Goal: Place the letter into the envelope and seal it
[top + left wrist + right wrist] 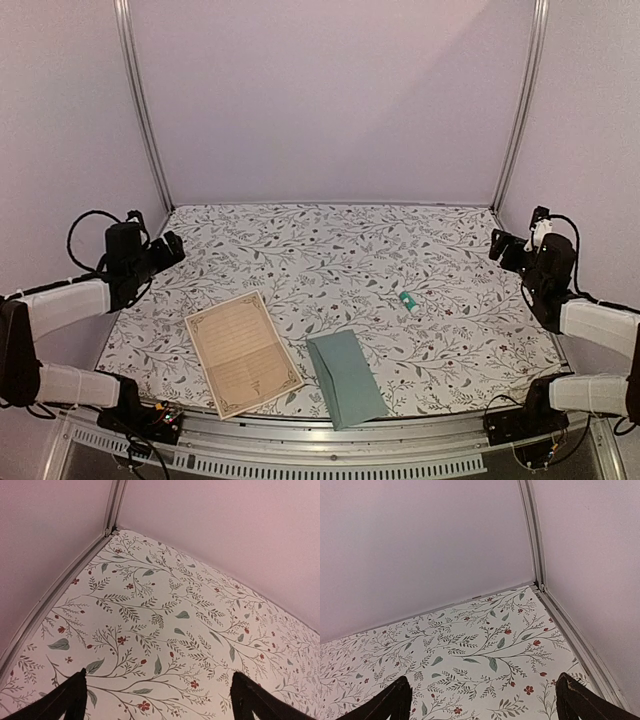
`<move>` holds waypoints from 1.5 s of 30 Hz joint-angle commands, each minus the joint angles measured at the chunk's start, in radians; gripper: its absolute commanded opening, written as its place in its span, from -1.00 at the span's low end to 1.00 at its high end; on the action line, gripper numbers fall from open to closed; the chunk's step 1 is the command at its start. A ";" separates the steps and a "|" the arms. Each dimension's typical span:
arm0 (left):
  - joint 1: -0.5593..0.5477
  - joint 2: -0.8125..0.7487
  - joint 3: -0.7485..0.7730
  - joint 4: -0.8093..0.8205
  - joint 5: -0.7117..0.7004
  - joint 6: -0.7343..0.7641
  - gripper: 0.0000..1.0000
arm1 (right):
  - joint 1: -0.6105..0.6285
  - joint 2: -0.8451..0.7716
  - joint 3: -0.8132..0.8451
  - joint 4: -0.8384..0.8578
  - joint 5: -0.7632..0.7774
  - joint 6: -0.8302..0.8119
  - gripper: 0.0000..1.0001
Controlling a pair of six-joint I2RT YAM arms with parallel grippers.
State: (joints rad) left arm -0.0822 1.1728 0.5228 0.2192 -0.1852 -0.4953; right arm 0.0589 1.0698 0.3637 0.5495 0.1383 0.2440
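Observation:
The cream letter (243, 352) with a dark ornate border lies flat near the front edge of the table, left of centre. The teal envelope (346, 377) lies just to its right, its near end over the table's front edge. My left gripper (172, 248) is raised at the left side, open and empty, well behind the letter. My right gripper (500, 246) is raised at the right side, open and empty, far from the envelope. Both wrist views show only the floral cloth between wide-apart fingertips (75, 692) (397, 697); the letter and envelope are out of those views.
A small white-and-teal glue stick (407, 300) lies on the floral tablecloth (330, 250) right of centre. Pale walls with metal corner posts (142, 110) (522, 100) enclose the back and sides. A metal rail (330, 440) runs along the front edge.

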 commanded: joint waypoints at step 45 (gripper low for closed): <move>-0.620 -0.282 0.040 -0.365 -0.096 -0.055 0.95 | 0.938 -0.016 0.345 -0.734 0.009 0.410 0.98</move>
State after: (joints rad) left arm -0.6872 0.8963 0.5571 -0.1001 -0.2455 -0.5362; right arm 0.8295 0.9478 0.6380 -0.1726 -0.0593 0.5667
